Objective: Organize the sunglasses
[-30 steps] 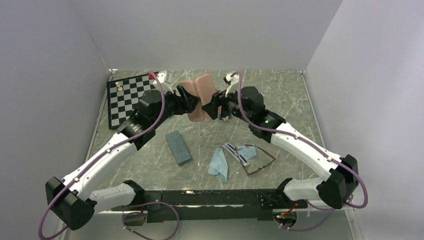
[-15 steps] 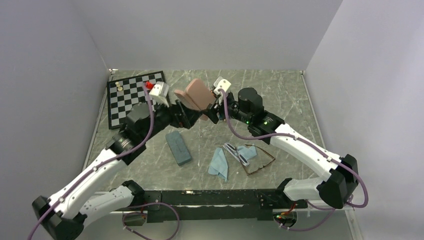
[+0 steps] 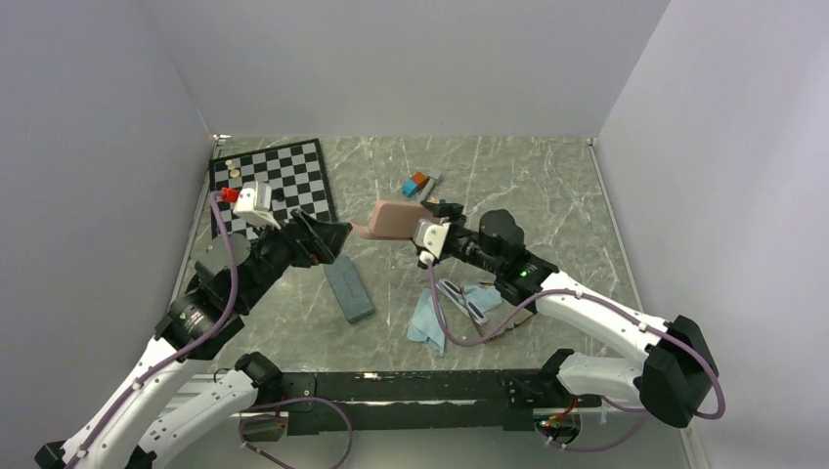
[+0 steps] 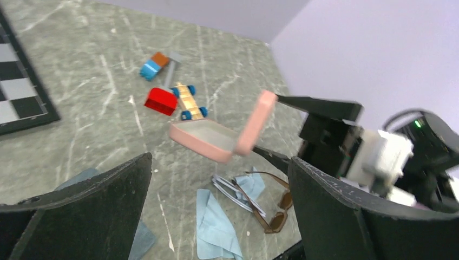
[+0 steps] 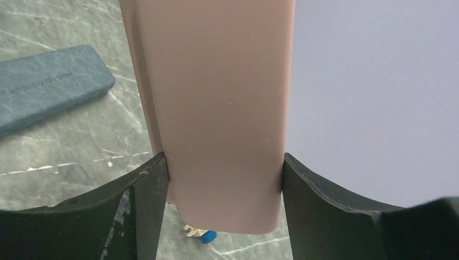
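Observation:
Both sunglasses lie on the table near the front. The pale white-grey pair (image 3: 462, 300) (image 4: 236, 197) rests partly on a light blue cloth (image 4: 253, 184). The thin reddish-brown pair (image 4: 279, 219) lies just to its right. My right gripper (image 3: 422, 217) (image 5: 224, 168) is shut on the pink case (image 3: 393, 220) (image 4: 216, 142), which hangs open above the table with its lid up. My left gripper (image 3: 337, 239) (image 4: 222, 162) is open wide and holds nothing. It sits to the left of the pink case, apart from it.
A slate-blue case (image 3: 349, 288) (image 5: 48, 81) lies closed left of centre. A second blue cloth (image 3: 427, 318) (image 4: 215, 227) lies by the sunglasses. A chessboard (image 3: 279, 181) sits at the back left. A toy car (image 4: 187, 101) and coloured blocks (image 3: 418, 183) lie behind the pink case.
My left gripper opened, let go of the pink case and drew back to the left. My right gripper carried the case nearer and lower. The toys behind it now show.

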### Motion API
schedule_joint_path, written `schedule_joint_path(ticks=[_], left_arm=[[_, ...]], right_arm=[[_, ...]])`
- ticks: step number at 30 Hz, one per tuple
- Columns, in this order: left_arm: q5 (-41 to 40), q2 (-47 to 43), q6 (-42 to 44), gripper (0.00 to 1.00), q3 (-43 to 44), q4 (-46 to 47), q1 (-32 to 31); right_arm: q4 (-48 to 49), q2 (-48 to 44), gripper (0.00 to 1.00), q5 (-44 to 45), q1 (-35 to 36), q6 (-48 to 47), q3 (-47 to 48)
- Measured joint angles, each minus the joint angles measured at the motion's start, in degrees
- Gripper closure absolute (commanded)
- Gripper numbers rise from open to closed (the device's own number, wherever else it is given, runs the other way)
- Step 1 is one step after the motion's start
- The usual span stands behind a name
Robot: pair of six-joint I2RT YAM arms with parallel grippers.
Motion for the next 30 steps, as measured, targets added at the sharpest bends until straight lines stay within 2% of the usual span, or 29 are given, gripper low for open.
schedule_joint_path(ticks=[4, 8, 12, 18, 21, 22, 25, 27, 29, 30], left_arm=[[-2.7, 3.8, -2.6, 0.01, 3.9, -4.9, 2.4], [1.1, 9.6, -4.9, 0.01, 5.6, -7.8, 8.3], [12.9, 15.4, -7.2, 0.01, 4.8, -5.4, 15.0], [31.8, 19.5, -12.0, 0.12, -1.3, 3.5, 19.5], [37.7, 20.8, -14.1, 0.27, -3.1, 6.9, 20.3], [39.0, 21.0, -14.6, 0.36, -3.3, 7.6, 20.3], [42.3, 21.3, -15.9, 0.78, -3.4, 9.4, 20.3], [42.9, 21.4, -16.9, 0.99, -3.3, 10.9, 20.5], [43.3, 21.8, -17.5, 1.0, -3.3, 12.0, 20.9], [43.1, 22.0, -17.6, 1.0, -3.4, 12.0, 20.9]], right_arm=[[4.3, -2.3, 1.0, -1.9, 0.0, -4.8, -3.0], [7.3, -4.6, 1.0, -3.7, 0.2, -6.6, -3.4], [10.1, -6.7, 1.0, -5.5, 1.1, -8.0, -4.9], [12.1, -6.4, 1.0, -4.3, 3.8, -11.8, -6.6], [13.5, -5.6, 1.0, -2.8, 5.0, -13.7, -7.3], [14.7, -5.2, 1.0, -2.0, 5.5, -14.5, -7.7], [18.3, -3.8, 1.0, 0.5, 7.0, -17.2, -8.8], [18.8, -2.8, 1.0, 1.4, 7.9, -18.9, -9.1], [18.6, -1.9, 0.81, 2.1, 8.8, -19.9, -9.4], [18.8, -1.6, 0.56, 2.6, 8.9, -19.7, -9.4]])
